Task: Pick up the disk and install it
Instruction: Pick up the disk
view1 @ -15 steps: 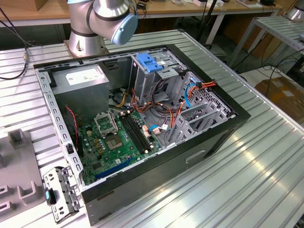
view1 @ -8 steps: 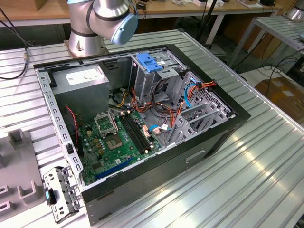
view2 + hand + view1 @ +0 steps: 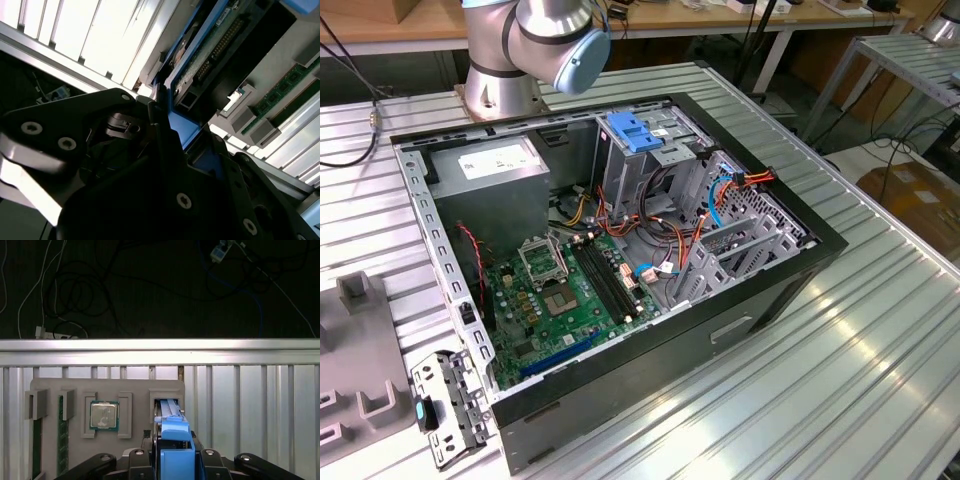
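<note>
The disk (image 3: 169, 412) stands on edge in a slot of a grey holder block (image 3: 135, 387), with its blue plastic carrier rail (image 3: 176, 432) facing the first wrist camera. In the second wrist view the disk (image 3: 212, 52) shows its green circuit board and connector, framed by the blue rail (image 3: 177, 127). My gripper (image 3: 176, 460) has its black fingers (image 3: 160, 117) pressed against both sides of the blue rail, shut on the disk. The disk still rests in the slot.
An open computer case (image 3: 790, 270) lies on the ribbed metal table. Inside it are a metal drive cage with a blue latch (image 3: 635, 132), a grey power-supply box (image 3: 490, 175) and a green motherboard (image 3: 560, 295). The holder block also carries a processor (image 3: 104, 416) and memory sticks (image 3: 280, 95).
</note>
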Robot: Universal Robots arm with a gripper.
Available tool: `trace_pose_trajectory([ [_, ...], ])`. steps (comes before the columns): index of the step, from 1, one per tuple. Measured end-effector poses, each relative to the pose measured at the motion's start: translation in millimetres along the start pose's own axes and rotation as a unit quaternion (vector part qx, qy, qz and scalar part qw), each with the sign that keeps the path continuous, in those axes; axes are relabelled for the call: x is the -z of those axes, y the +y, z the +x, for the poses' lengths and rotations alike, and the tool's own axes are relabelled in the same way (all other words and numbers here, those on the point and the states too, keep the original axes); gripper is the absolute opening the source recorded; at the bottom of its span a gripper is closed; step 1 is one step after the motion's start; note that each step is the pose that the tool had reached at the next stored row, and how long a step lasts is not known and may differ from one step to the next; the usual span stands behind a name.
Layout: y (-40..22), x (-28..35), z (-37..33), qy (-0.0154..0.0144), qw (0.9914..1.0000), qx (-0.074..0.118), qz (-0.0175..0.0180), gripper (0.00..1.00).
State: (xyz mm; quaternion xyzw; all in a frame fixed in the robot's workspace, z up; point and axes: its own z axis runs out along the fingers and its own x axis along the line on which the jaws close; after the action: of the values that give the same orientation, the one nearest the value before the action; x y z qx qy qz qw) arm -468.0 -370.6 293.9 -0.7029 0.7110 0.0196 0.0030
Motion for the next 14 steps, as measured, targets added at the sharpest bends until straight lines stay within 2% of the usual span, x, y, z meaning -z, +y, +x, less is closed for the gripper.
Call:
trace_pose_trajectory([
  [3,0.0,1.1,-0.1,-0.0001,1.0,0.0,0.0002,0.37],
  [14,0.3,13.3,-0.4,0.0,1.0,0.0,0.0,0.37],
])
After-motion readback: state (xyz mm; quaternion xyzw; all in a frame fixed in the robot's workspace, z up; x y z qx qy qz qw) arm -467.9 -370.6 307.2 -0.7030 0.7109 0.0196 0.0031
